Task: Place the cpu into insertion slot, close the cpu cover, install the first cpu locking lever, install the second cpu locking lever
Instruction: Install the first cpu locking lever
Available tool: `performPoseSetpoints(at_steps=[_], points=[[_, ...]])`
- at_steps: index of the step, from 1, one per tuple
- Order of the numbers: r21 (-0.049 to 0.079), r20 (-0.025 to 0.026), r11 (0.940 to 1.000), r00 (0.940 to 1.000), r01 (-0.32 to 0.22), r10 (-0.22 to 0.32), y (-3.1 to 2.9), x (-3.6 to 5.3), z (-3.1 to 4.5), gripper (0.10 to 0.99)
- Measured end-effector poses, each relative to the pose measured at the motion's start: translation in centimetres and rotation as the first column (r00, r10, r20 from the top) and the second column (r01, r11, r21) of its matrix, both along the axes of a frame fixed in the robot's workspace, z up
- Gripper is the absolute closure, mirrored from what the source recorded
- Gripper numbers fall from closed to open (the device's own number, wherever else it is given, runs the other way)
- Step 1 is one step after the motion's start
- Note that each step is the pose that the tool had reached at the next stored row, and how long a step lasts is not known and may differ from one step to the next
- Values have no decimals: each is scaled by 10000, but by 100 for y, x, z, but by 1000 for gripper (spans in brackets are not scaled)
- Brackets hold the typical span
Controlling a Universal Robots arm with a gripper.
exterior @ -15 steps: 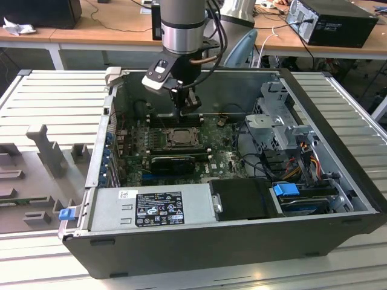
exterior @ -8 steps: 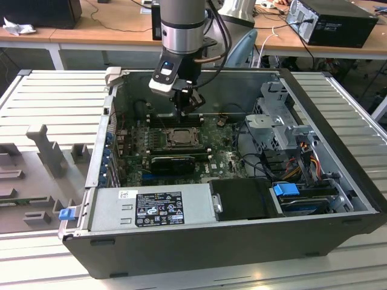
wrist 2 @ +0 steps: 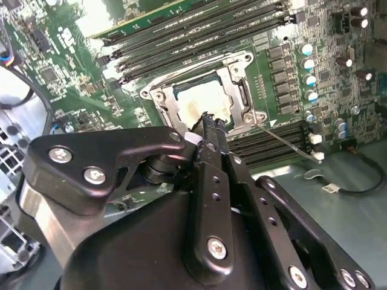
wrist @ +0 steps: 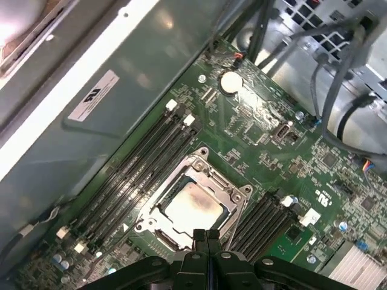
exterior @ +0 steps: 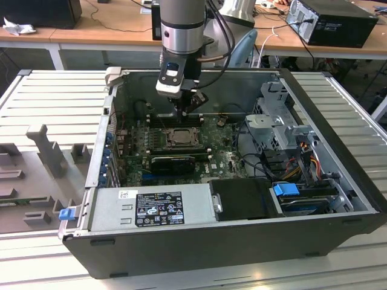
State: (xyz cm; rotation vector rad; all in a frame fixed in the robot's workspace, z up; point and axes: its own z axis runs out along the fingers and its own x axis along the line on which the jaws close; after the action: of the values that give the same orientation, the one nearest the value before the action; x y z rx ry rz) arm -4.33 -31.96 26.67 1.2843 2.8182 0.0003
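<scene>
Centre-left in the exterior view, the black, silver-rimmed square insertion slot (exterior: 167,139) holds the pale silver-beige square cpu (exterior: 180,138), flat and face up, with no long axis. The thin silver frame cpu cover (wrist: 233,194) looks closed. A thin wire locking lever (wrist 2: 289,145) juts free, so I judge latching is left to do. My black pincer (wrist: 207,235) hovers above, tips pressed together and empty.

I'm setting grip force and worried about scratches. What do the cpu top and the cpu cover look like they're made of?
The cpu top looks like matte, pale beige-silver metal: it has a dull, smudged sheen rather than hard glare. The cpu cover framing it seems to be bright stamped steel: thin and silvery, with sharp highlights along its edges. Whether either is plated cannot be told.
</scene>
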Motion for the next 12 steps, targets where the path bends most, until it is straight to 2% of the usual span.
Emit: performPoseSetpoints(at_steps=[3, 5, 8, 12], points=[[-1, 0, 9990, 9990, -452, 452, 0, 0, 0, 980], [-2, 0, 9954, 9954, -959, 959, 0, 0, 0, 980], [-4, 0, 9865, 9865, -1639, 1639, 0, 0, 0, 980], [-7, 0, 9761, 9761, -2174, 2174, 0, 0, 0, 980]])
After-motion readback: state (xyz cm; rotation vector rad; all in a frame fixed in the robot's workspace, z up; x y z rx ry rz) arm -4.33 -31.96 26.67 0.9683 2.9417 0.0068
